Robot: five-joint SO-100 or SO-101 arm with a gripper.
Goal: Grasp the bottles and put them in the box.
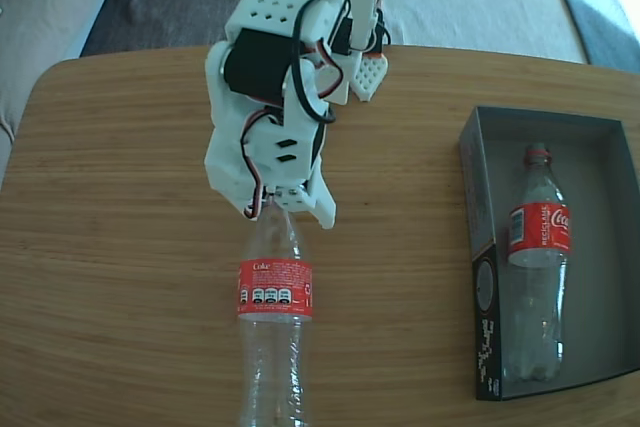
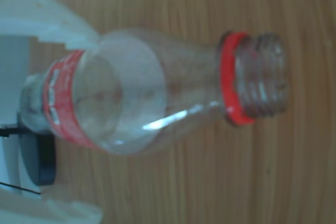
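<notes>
One clear Coca-Cola bottle point(image 1: 274, 317) with a red label lies on the wooden table point(image 1: 120, 247), its open neck pointing toward the arm. My white gripper point(image 1: 288, 215) hangs over its neck and shoulder. In the wrist view the bottle point(image 2: 136, 93) lies between my two white fingers point(image 2: 58, 22), red neck ring to the right. The jaws stand wider than the bottle, so my gripper point(image 2: 97, 127) is open around it. A second bottle point(image 1: 538, 257) lies lengthwise inside the dark grey box point(image 1: 478, 207) at the right, neck to the far side.
The table's far edge runs behind the arm, with a grey sofa point(image 1: 480, 7) beyond it. The box stands near the table's right edge. The bottle on the table reaches the view's bottom edge.
</notes>
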